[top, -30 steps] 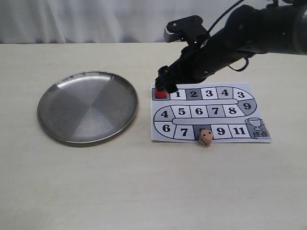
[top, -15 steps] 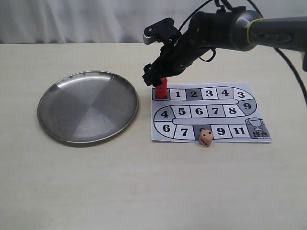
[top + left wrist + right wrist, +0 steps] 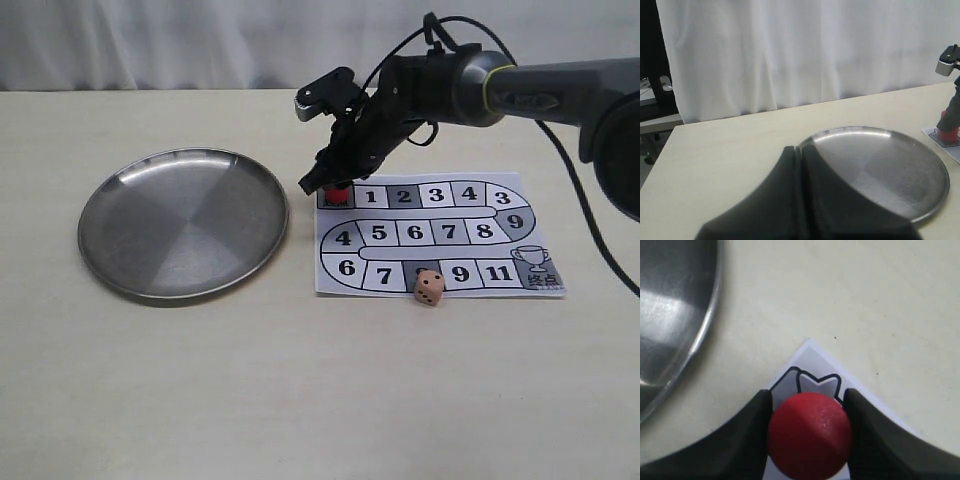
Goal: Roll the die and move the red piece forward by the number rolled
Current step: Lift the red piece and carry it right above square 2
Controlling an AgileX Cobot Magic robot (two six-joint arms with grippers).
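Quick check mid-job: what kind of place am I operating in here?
Probably a staged lab tabletop rather than a home: a bare beige table, a white curtain as backdrop, and a printed paper game board laid beside a steel plate.

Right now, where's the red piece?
In the exterior view, the red piece stands on the board's top-left corner square, left of square 1, just right of the plate, clasped by the right gripper.
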